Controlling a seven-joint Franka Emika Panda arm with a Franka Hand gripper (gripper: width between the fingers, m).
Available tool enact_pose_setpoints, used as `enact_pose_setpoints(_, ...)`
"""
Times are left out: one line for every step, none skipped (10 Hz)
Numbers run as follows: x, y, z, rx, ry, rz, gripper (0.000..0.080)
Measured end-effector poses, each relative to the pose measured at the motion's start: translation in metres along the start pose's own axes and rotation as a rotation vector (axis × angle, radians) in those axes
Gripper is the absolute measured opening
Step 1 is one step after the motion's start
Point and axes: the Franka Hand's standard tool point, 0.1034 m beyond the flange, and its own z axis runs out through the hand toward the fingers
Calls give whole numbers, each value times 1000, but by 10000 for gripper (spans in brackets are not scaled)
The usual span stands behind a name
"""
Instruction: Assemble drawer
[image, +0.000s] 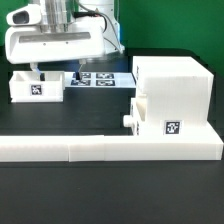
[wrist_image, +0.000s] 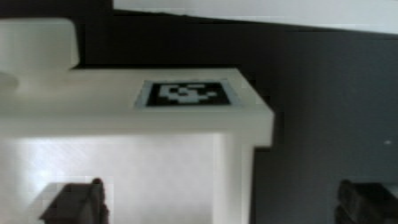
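Observation:
A small white tray (image: 35, 88) with a black-and-white tag stands loose on the black table at the exterior view's left. My gripper (image: 52, 68) hangs just above it, open and empty. In the wrist view the tray (wrist_image: 169, 140) and its tag (wrist_image: 187, 95) fill the middle. One finger (wrist_image: 71, 205) is over the tray and the other finger (wrist_image: 365, 205) is over bare table; the gripper's midpoint (wrist_image: 217, 205) is near the tray's edge. The tall white case (image: 175, 80) stands at the exterior view's right. A second tray (image: 148, 112) with a knob (image: 128, 118) sticks out of it.
The long low white L-shaped border wall (image: 100, 148) runs along the front, touching the case. The marker board (image: 98, 78) lies flat between the loose tray and the case. Black table (image: 100, 110) surrounds the parts.

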Motion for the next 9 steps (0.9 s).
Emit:
enact_pose_setpoints(-4,-2,7,-10,17,-21,649)
enact_pose_setpoints(-5,-5,12,-18,34,-31,649)
enact_pose_setpoints(-5,-6,15,-22,43,-35,649)
enact_pose_setpoints(-5,-7,17,-23,45,-34,649)
enact_pose_setpoints(-5,-6,17,-26,50,-37,649)
enact_pose_setpoints(-5,-6,17,-26,51,-37,604)
enact_pose_setpoints(-4,-6,17,-26,51,-37,604)
enact_pose_setpoints(-4,-6,17,-26,51,-37,468)
enact_pose_setpoints(-4,-6,17,-26,51,-37,273)
